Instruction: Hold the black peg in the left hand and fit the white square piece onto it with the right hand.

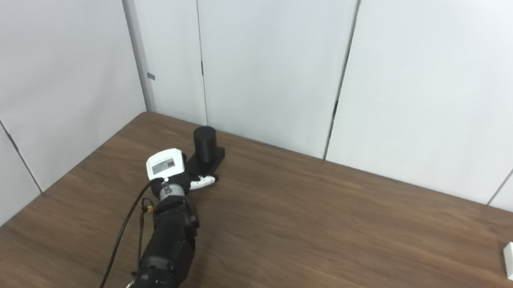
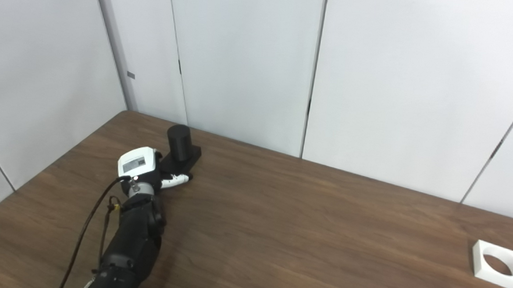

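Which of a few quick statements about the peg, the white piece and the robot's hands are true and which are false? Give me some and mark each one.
1. The black peg stands upright on the table, near the back wall. True.
2. The white square piece is already on the peg. False: it lies flat on the table far to the right, apart from the peg.
3. The left hand is at the base of the peg. True; whether its fingers have closed on it cannot be told.
4. The right hand is holding the white piece. False: no right hand is in view, and the piece lies alone.
5. The white piece has a round hole in it. True.
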Motion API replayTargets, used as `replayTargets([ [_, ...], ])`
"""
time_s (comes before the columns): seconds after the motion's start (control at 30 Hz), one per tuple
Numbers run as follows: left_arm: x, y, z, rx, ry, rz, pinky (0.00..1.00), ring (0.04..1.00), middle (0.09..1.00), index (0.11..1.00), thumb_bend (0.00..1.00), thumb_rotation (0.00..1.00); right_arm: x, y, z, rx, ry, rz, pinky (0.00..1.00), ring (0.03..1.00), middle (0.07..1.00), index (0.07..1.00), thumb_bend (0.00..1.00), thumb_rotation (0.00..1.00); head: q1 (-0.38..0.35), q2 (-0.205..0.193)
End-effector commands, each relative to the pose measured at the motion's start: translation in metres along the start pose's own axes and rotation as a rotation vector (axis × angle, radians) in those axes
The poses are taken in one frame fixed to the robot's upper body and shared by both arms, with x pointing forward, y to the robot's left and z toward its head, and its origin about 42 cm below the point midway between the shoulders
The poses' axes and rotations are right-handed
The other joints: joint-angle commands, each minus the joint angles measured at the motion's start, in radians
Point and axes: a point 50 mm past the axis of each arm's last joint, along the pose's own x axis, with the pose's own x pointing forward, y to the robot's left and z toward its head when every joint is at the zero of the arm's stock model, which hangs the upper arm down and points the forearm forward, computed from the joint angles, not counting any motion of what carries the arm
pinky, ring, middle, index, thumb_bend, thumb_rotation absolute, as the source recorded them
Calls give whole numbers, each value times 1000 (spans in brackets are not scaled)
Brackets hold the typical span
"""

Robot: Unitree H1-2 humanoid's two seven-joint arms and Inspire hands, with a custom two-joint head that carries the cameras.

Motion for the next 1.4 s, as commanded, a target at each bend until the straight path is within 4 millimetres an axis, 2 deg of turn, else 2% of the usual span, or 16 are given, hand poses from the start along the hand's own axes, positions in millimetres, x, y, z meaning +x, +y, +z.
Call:
replayTargets([
  [0.0,10,20,11,-6,-17,68,763,845,841,779,829,631,1,-3,8,-8,-41,5,981,988,964,994,717,910,0,1],
  [0.13,10,18,9,-9,-19,69,756,834,830,743,814,562,1,-3,9,-11,-41,7,981,987,965,994,720,913,0,1],
  [0.23,8,16,8,-35,-22,72,744,817,801,610,803,472,1,-3,9,-9,-43,6,978,983,961,993,709,912,-2,5],
  [0.37,6,16,6,-67,-32,79,726,802,773,535,792,426,0,-4,9,-10,-42,6,976,981,959,991,698,913,-2,6],
  [0.6,7,15,3,-80,-42,85,712,805,766,535,780,384,0,-4,9,-15,-39,6,996,990,965,1000,707,921,-2,6],
  [0.77,5,13,0,-81,-57,106,651,752,733,535,794,239,0,-4,9,-13,-42,9,1000,993,968,999,704,919,-1,8],
  [0.8,5,13,-1,-90,-58,110,637,740,722,506,635,136,0,-4,9,-13,-42,10,1000,995,968,1000,702,921,-3,8],
  [0.83,5,12,-2,-104,-58,112,630,734,717,495,581,99,0,-3,9,-13,-43,10,1000,996,969,1000,701,923,-5,8],
  [0.9,4,12,-4,-126,-62,123,613,734,710,486,536,62,0,-3,9,-14,-43,9,1000,999,974,1000,704,923,-5,8],
  [1.13,5,12,-8,-146,-73,128,585,716,675,482,524,50,1,-3,9,-13,-41,5,995,989,966,1000,710,920,-15,5],
  [1.37,-5,13,-6,-204,-120,81,595,739,711,481,523,48,1,0,8,-5,-41,5,970,981,962,999,727,899,-42,5],
])
